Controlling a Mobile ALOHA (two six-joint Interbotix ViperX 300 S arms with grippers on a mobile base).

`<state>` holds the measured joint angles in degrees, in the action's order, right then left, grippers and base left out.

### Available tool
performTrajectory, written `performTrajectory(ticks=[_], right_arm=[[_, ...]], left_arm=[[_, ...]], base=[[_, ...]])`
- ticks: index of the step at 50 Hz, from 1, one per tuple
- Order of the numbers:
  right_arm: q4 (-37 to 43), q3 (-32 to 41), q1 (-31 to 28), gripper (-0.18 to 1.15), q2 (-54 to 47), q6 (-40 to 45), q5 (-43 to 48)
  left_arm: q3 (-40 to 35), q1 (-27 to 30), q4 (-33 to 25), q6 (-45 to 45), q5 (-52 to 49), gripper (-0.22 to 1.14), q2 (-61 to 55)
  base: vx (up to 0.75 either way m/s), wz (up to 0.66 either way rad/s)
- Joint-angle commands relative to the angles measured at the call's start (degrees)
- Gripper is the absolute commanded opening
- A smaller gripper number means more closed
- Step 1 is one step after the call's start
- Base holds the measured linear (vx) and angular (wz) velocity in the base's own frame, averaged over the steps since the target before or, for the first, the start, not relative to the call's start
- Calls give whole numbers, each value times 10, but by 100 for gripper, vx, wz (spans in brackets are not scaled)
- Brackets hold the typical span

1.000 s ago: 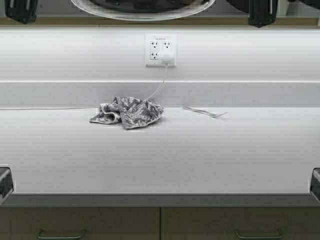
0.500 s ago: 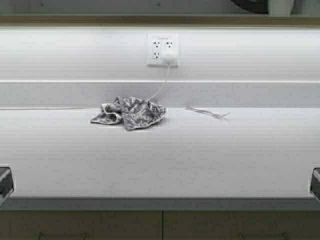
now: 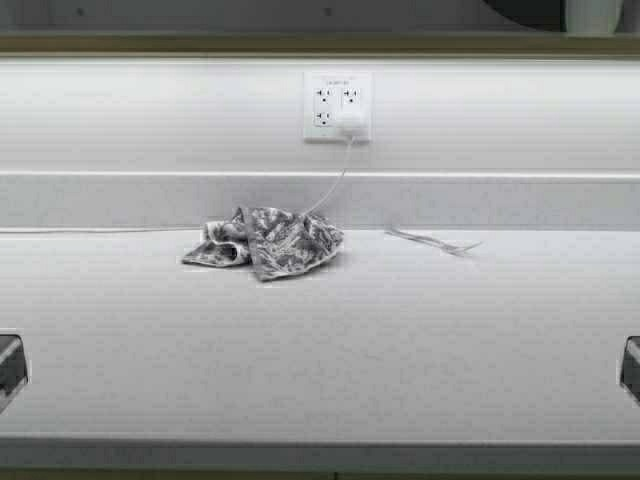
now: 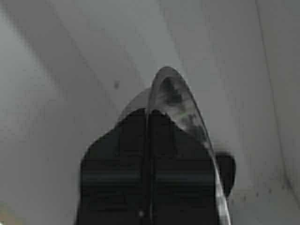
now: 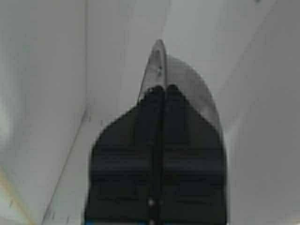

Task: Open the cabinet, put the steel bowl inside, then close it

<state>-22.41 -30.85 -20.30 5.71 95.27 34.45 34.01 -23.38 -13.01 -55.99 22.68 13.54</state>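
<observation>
Both grippers' ridged black fingers [image 4: 117,164] pinch the shiny, thin-rimmed steel bowl [image 4: 176,101].

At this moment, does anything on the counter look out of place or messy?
A crumpled patterned cloth lies bunched on the white counter below the wall outlet, with a white cord trailing down to it. A small loose item lies beside it. Nothing looks spilled or damaged.

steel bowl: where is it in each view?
Left wrist: shiny round steel bowl, rim edge-on at centre, clamped in left gripper.
Right wrist: rim upper centre, clamped in right gripper.
High: not in it.
Shared landmark: pale flat panels, wrist views only.
</observation>
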Motion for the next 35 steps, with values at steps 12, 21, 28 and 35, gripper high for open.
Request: performTrajectory(ticks=[12,21,28,35], right_arm=[[-4,107,-15,7,-65,-3,-56],[-4,114,2,7,-84,-3,-59],[-4,105,6,7,-93,-3,-62],[-6,103,6,7,-100,-4,-62]], left_arm=[[-121,-20,-1,-6,2,3,-124],[-134,-17,-11,-6,2,3,-152],[-128,-17,-17,-6,2,3,-157],[-125,-17,-25,-6,2,3,-163]], base=[[8,3],[6,1],[6,0],[5,1]])
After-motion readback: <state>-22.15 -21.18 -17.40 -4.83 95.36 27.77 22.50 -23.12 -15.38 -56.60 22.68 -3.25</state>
